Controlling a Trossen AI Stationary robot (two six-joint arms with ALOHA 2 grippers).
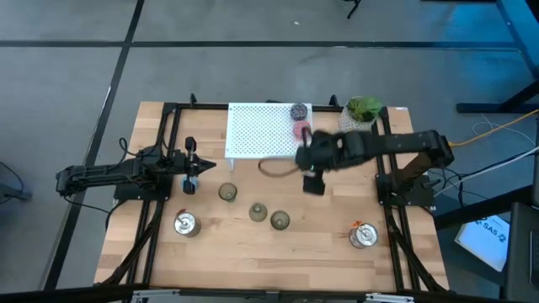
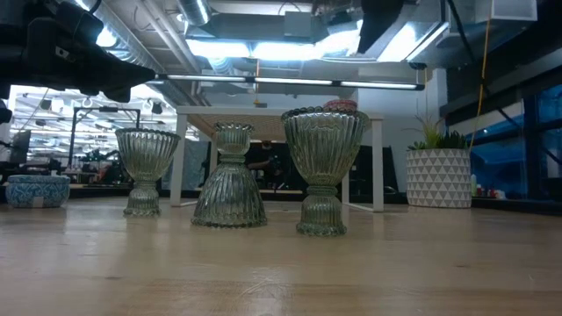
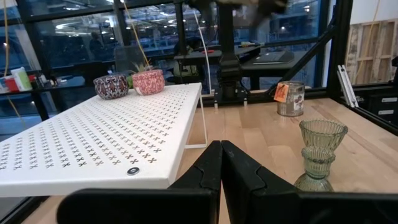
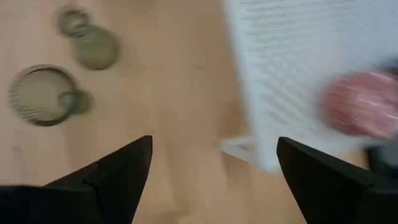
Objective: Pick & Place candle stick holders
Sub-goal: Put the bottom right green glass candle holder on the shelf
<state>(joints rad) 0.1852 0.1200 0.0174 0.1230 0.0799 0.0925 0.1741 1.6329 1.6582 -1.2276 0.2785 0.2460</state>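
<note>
Right gripper (image 1: 313,181): your working arm, jaws spread wide and carrying nothing, hanging above the counter (image 1: 320,240) just off the near edge of the white rack (image 1: 257,130).
Left gripper (image 3: 221,163): clenched tight and empty, parked at the far left of the counter.
Already on rack: pink holder (image 1: 302,129) and purple holder (image 1: 298,111), close behind your right gripper, by the rack's right edge.
Next candidates: three olive glass holders (image 1: 257,212), in front of and to the left of your right gripper; they show ahead of its fingers (image 4: 112,174) in the wrist view.
Further out: silver holders (image 1: 363,236), near the front of the counter, one each side.
Step judged: empty reach toward a glass holder.
Advice: centre over one cup; the glasses stand close together, so descend straight and keep the fingers off the neighbours.
</note>
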